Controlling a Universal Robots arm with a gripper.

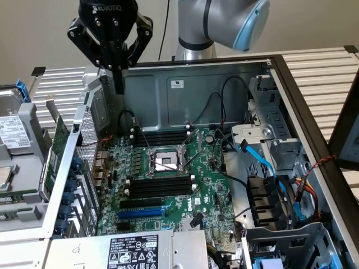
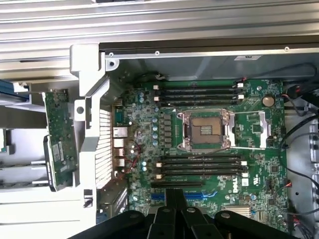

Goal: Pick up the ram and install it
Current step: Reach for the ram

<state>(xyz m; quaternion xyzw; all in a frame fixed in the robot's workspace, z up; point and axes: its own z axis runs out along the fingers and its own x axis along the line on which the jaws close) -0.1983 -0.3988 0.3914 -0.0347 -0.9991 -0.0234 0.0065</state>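
Observation:
The ram is a narrow green stick, standing on edge in a grey holder outside the open computer case. In the exterior view the ram stands at the case's left. My gripper hangs above the case's far left corner, fingers pressed together and holding nothing, well clear of the ram and the motherboard. From the wrist, the shut gripper points down over the board's black memory slots. A second bank of memory slots lies beyond the CPU socket.
A drive cage with blue and black cables fills the case on the exterior view's right. The power supply sits at the near edge. A hard drive and brackets lie outside on the exterior view's left. Slatted table surface surrounds the case.

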